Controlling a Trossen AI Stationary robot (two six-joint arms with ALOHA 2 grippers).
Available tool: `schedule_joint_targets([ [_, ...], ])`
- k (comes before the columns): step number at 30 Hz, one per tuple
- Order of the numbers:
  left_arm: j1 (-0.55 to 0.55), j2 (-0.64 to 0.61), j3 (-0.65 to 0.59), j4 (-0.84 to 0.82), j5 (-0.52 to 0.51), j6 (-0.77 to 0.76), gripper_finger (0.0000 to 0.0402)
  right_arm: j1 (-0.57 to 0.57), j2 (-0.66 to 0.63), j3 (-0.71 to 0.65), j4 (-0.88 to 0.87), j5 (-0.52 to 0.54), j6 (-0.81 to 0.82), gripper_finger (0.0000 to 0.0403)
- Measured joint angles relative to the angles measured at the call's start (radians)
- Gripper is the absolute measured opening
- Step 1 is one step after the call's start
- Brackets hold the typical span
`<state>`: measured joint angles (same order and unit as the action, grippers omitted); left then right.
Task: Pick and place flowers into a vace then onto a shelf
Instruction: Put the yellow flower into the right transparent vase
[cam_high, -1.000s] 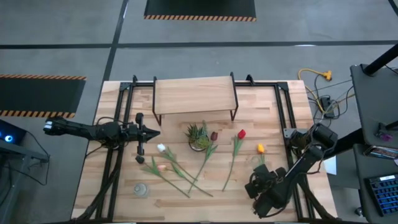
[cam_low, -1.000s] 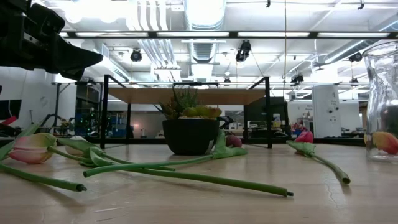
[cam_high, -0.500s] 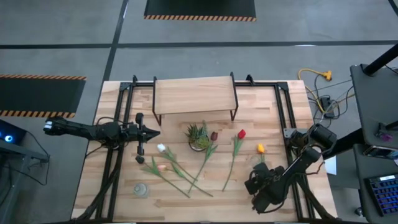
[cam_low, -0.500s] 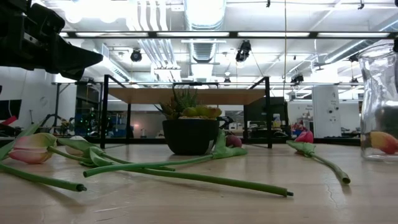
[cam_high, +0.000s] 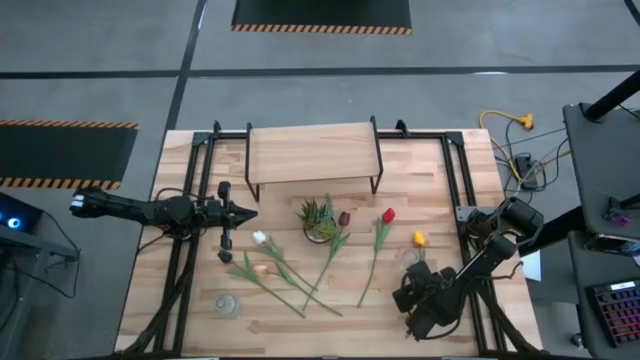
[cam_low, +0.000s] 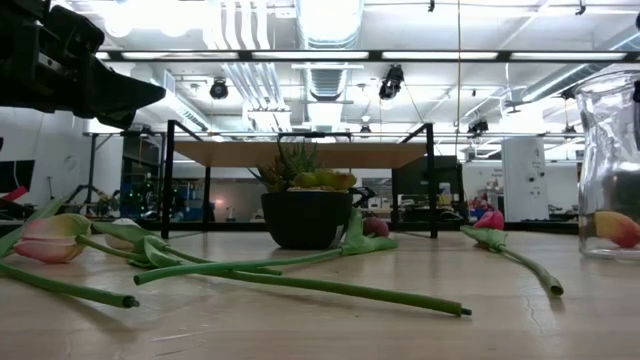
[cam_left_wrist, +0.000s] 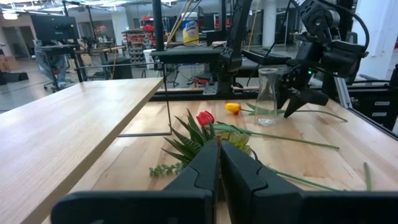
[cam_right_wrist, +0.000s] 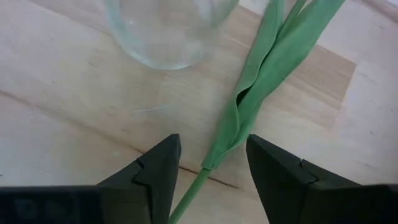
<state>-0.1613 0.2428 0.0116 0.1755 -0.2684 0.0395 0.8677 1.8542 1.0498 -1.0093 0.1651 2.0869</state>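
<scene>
1. My right gripper (cam_right_wrist: 207, 180) is down low at the lower right of the high view, jaws standing open with a green tulip stem (cam_right_wrist: 264, 93) running in between the fingers. Not clamped on it, just straddling.
2. Right next to that stem is the glass vase (cam_right_wrist: 165, 31), standing upright on the table (cam_high: 440, 180). One vase, and from the low view it sits at the far right edge of the frame.
3. My left gripper (cam_left_wrist: 219, 163) is parked at middle left in the high view, fingers pressed together, holding nothing.
4. Tulip count from above: five. White (cam_high: 259, 238), pink (cam_high: 261, 269), dark maroon (cam_high: 344, 218), red (cam_high: 388, 215), yellow (cam_high: 419, 238). All lying flat on the table, fanned out across the centre.
5. One little spiky potted plant (cam_high: 317, 218) sits among them, just in front of the shelf (cam_high: 312, 152).
6. One shelf, upper centre of the high view, bare wood on black legs.
</scene>
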Motion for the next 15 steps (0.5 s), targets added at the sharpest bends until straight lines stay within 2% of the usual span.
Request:
schedule_joint_targets([
  [15, 0.000, 0.000, 0.000, 0.000, 0.000, 0.000, 0.0000, 0.002, 0.003, 0.009, 0.007, -0.045, -0.026, 0.0094],
])
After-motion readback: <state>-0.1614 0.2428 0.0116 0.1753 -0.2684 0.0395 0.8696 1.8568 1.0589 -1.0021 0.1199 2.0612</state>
